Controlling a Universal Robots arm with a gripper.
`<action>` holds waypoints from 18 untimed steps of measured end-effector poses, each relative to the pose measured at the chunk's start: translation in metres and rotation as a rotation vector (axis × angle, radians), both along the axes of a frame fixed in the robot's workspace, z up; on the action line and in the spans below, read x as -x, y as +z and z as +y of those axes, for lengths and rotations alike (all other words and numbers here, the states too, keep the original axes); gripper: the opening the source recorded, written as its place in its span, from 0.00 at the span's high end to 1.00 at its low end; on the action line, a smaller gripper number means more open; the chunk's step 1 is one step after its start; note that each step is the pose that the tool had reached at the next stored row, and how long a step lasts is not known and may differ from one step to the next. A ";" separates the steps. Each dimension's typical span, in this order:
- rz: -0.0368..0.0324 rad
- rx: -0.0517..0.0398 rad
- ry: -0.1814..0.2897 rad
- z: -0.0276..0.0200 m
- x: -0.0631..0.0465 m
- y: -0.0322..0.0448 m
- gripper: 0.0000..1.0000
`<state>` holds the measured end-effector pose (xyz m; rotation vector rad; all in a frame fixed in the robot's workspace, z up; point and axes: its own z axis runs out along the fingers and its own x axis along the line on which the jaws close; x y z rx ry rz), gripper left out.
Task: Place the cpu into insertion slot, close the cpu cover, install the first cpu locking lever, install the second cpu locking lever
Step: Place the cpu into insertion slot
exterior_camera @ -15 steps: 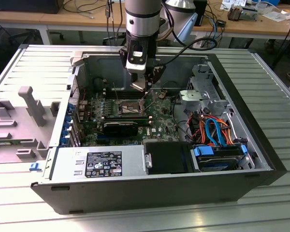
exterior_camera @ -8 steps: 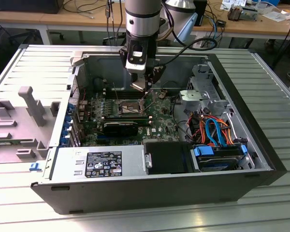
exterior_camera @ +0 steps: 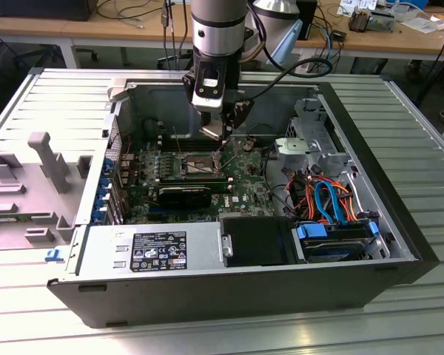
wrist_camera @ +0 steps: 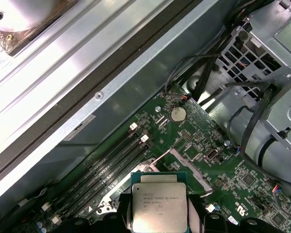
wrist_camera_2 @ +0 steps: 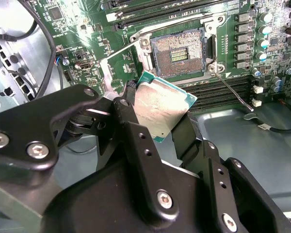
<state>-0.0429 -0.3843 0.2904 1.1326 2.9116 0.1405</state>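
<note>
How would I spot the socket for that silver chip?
Inside the open grey computer case lies a green circuit board. On it, find the square dark recess with a silver-grey metal rim; the neighbouring black memory slots are long.

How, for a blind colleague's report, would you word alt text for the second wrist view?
The pincer grips the cpu by two opposite edges, its silver top showing, tilted and not yet in the slot. The slot lies open and uncovered on the green board.
</note>
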 end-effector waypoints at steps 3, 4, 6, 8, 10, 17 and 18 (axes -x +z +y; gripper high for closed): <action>0.0000 0.0000 -0.002 0.0000 0.000 -0.0001 0.45; 0.0000 0.0000 -0.003 0.0000 0.000 -0.0001 0.45; 0.0001 0.0000 -0.007 0.0000 0.000 -0.0002 0.45; 0.0000 0.0000 -0.011 0.0000 0.000 -0.0003 0.45; 0.0000 0.0000 -0.011 0.0000 0.000 -0.0003 0.45; 0.0000 0.0000 -0.015 0.0000 0.000 -0.0004 0.45; 0.0000 0.0000 -0.015 0.0000 0.000 -0.0004 0.45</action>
